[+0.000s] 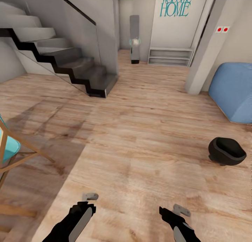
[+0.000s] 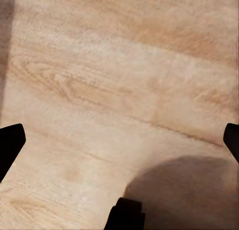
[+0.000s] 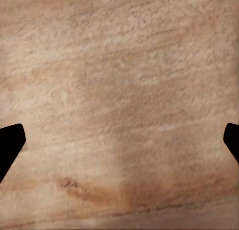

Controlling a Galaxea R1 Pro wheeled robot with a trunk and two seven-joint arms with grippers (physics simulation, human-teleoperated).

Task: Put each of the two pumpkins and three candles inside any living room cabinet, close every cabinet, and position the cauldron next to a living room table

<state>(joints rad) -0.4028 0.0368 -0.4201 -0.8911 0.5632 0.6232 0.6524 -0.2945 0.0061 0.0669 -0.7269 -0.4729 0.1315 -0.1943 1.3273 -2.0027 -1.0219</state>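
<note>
I see the cauldron (image 1: 226,151) on the wooden floor (image 1: 140,137), near the blue beanbag (image 1: 233,91). My left gripper (image 2: 119,135) and right gripper (image 3: 119,135) are both spread, empty.

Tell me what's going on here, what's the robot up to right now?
Nothing is being handled. Both arms hang low over the wood floor, with the left gripper and right gripper open and empty. The black cauldron sits on the floor ahead to the robot's right, near a blue seat. A staircase rises on the left, and a Welcome Home sign marks the far wall.
</note>
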